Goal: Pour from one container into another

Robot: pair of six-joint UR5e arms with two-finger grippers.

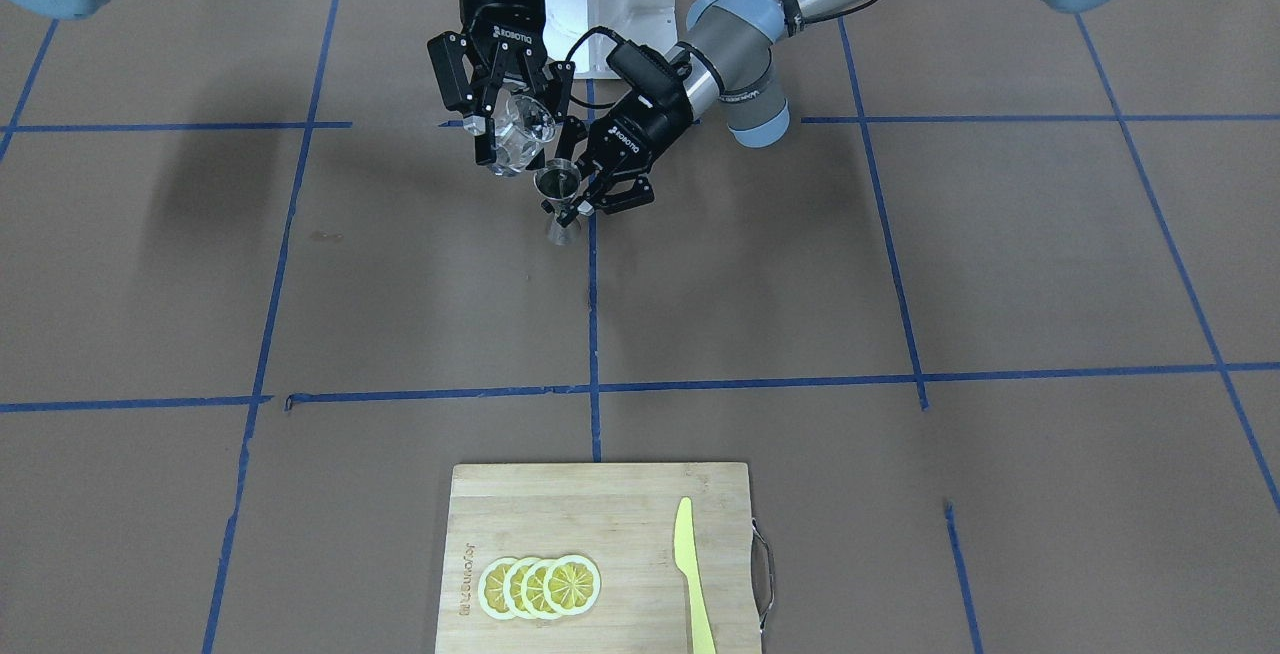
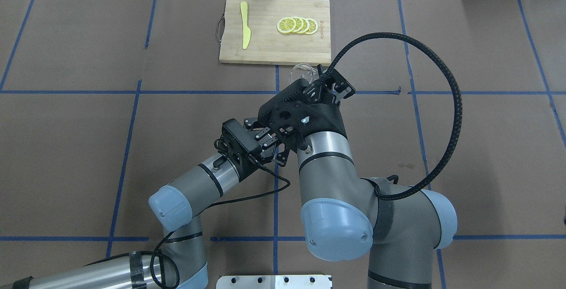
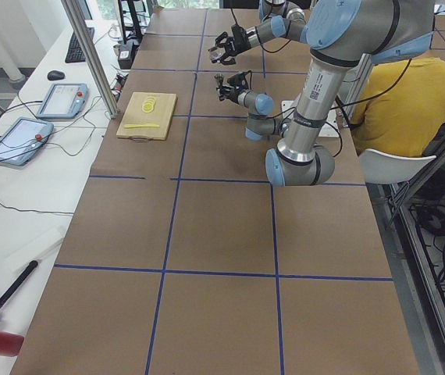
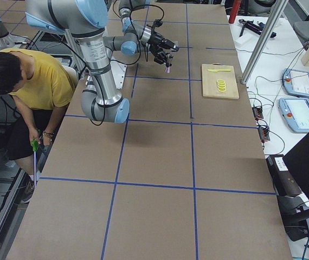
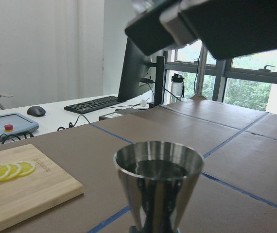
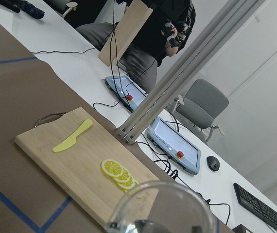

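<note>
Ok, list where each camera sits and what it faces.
Front: across the table, facing the robot; left arm on its right.
Overhead: behind the robot, looking forward over both arms.
Left: table's end, left arm nearest.
Right: opposite end, right arm nearest.
Left wrist: faces the jigger.
Right wrist: faces the glass.
Both wrist views share the board.

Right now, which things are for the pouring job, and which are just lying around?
For the job: glass, held tilted; jigger, held under it.
Just lying about: board, lemon slices, knife.
</note>
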